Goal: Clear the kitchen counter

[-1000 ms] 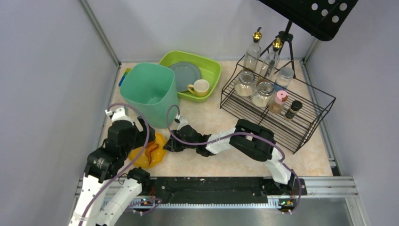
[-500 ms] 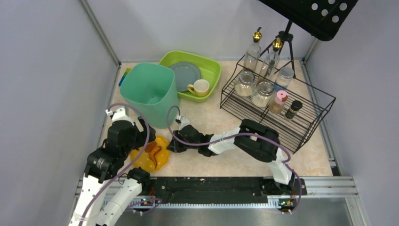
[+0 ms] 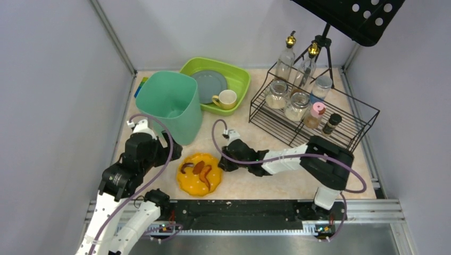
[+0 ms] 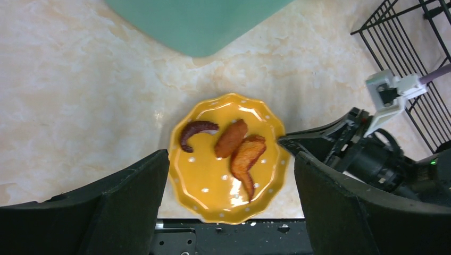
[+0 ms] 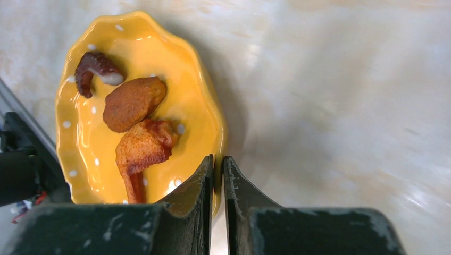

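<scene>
Right jaws are clenched on the yellow plate's (image 5: 194, 114) rim, the plate flat on the table (image 5: 345, 95) beneath them. Left jaws gape, empty. It looks glazed, so probably slippery and breakable, and carries loose food (image 5: 135, 101): hold the rim and keep it level.
</scene>
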Controlling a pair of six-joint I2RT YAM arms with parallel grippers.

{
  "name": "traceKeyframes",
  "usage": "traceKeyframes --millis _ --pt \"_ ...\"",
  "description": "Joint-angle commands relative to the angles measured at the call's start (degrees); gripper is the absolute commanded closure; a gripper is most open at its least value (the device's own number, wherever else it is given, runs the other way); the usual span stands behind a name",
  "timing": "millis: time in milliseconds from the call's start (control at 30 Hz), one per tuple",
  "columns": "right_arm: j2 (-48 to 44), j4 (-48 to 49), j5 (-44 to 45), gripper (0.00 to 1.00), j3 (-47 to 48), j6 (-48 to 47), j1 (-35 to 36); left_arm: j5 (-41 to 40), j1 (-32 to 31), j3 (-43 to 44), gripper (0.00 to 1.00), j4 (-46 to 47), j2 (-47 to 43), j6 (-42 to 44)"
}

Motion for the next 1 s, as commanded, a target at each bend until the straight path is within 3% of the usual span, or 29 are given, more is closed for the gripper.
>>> traceKeyframes --millis 0,400,833,967 --pt "-9.66 0.02 3.39 1.00 -7.85 -1.84 -4.50 4.59 -0.03 -1.32 0.08 4.75 2.68 0.38" --pt "-30.46 -8.88 9.86 1.00 -19.82 -3.56 -7.81 16.75 -0.30 -5.73 0.15 11.95 10.86 -1.47" --pt "-27.71 -6.56 3.56 1.00 -24.61 -1.32 -7.97 18.24 -3.50 -12.53 0.17 16.83 14.93 -5.48" --pt "-27.05 -6.36 2.60 0.84 -24.76 -0.89 -7.96 18.89 -4.60 -15.41 0.18 18.69 14.83 -6.98"
